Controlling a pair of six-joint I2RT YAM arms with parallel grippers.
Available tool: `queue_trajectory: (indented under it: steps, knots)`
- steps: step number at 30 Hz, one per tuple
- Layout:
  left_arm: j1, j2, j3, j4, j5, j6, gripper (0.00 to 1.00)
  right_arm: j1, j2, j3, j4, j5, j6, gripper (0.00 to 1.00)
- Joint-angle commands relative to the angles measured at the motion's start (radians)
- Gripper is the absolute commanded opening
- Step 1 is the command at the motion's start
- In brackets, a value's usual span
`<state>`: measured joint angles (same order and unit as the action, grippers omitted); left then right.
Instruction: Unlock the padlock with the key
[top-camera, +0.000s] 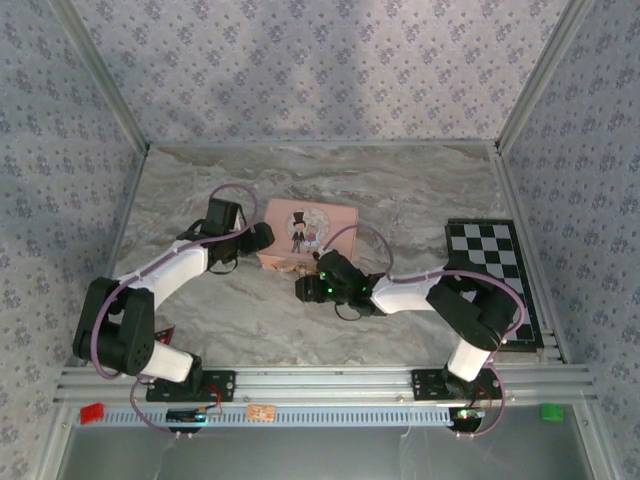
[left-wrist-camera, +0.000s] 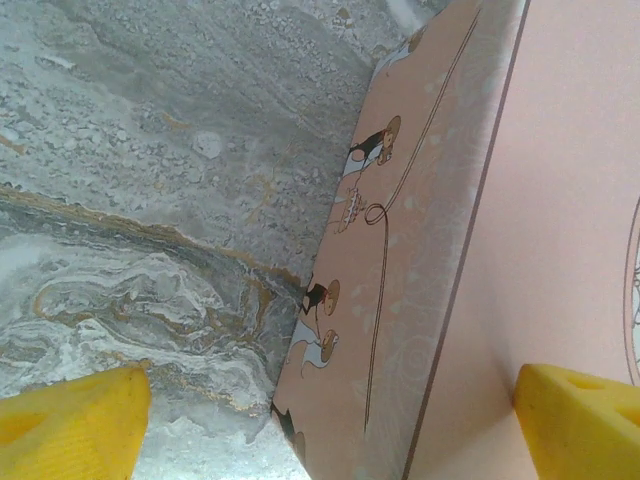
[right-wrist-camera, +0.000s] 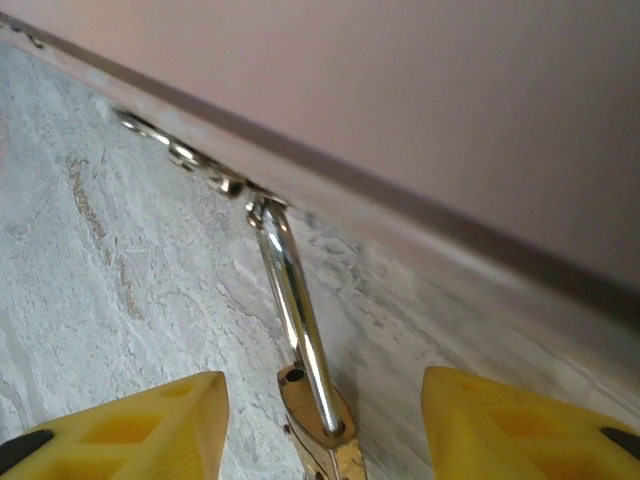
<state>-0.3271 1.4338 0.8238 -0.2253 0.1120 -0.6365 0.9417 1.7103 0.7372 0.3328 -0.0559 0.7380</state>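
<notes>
Two arms meet at the pink tin (top-camera: 310, 225) in the middle of the marble table (top-camera: 400, 180). The left gripper (top-camera: 262, 238) is at the tin's left end. In the left wrist view its yellow fingers (left-wrist-camera: 70, 420) stand wide apart, one over the table and the other over the pink lid, with the tin's side wall and edge between them. They grip nothing.

The right gripper (top-camera: 303, 290) is just in front of the tin's near wall. In the right wrist view the padlock (right-wrist-camera: 318, 415) sits between its two yellow fingers (right-wrist-camera: 130, 430), with bare marble showing on both sides of it. The fingers are parted and touch neither the brass body nor the shackle (right-wrist-camera: 292, 290). That thin silvery shackle runs from the body up to a small metal loop (right-wrist-camera: 255, 205) at the tin's lower edge and is hooked there. Whether the body rests on the marble or hangs just above it cannot be told.

A checkered board (top-camera: 490, 265) lies well apart at the table's right side.
</notes>
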Motion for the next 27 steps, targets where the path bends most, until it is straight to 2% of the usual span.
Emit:
queue_trajectory:
  steps: [1,11,15,20,27]
  knots:
    - [0.007,0.005,0.005,0.012,-0.011,0.002,0.93,-0.008,0.036,0.022,-0.052,-0.028,-0.018,0.51]
    - [0.007,0.028,-0.01,0.012,-0.044,-0.025,0.93,-0.004,0.029,0.047,-0.106,-0.029,-0.058,0.28]
    - [0.006,0.035,-0.014,0.009,-0.062,-0.041,0.93,0.01,0.006,0.061,-0.174,0.019,-0.079,0.18]
    - [0.007,0.026,-0.03,0.012,-0.092,-0.059,0.93,0.036,-0.026,0.083,-0.26,0.092,-0.102,0.15]
    - [-0.005,-0.006,-0.069,0.034,-0.104,-0.103,0.93,0.037,-0.043,0.094,-0.291,0.134,-0.135,0.07]
